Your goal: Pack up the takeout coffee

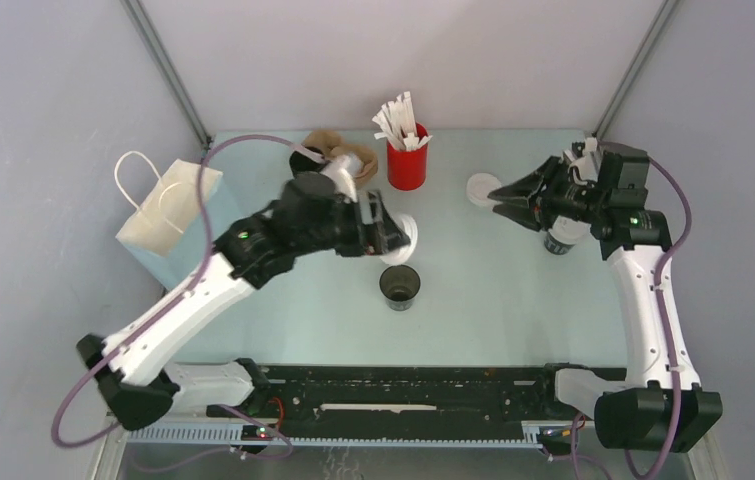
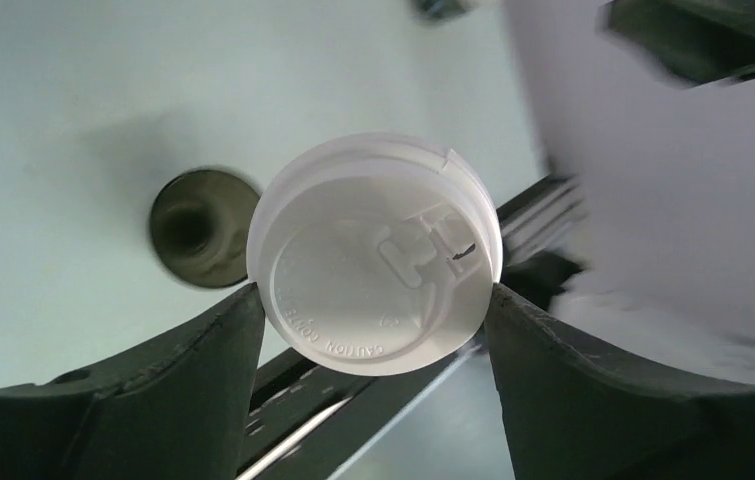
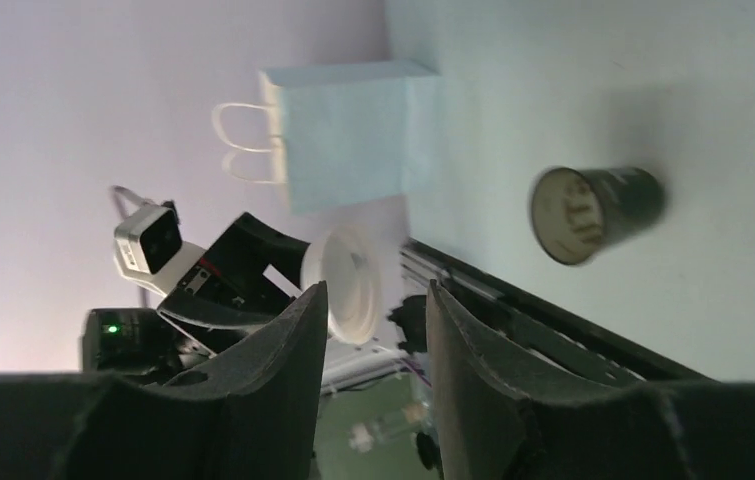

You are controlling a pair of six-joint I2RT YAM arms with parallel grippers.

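My left gripper [image 1: 401, 237] [image 2: 375, 292] is shut on a loose white lid [image 2: 373, 255], gripping its rim on both sides a little above and behind the lidless black cup [image 1: 399, 287] [image 2: 198, 227]. From the right wrist view the same lid [image 3: 348, 285] and cup [image 3: 593, 212] show. My right gripper [image 1: 498, 203] [image 3: 373, 295] stands open with nothing between its fingers, beside a second white lid disc [image 1: 481, 188] lying on the table. What looks like the takeout coffee [image 1: 557, 240], a dark cup with a pale top, stands mostly hidden under my right wrist.
A red holder [image 1: 407, 165] full of white sticks stands at the back middle, with brown sleeves [image 1: 338, 150] to its left. A pale blue paper bag [image 1: 168, 215] [image 3: 353, 130] with white handles stands at the left. A black rail [image 1: 393, 390] runs along the near edge.
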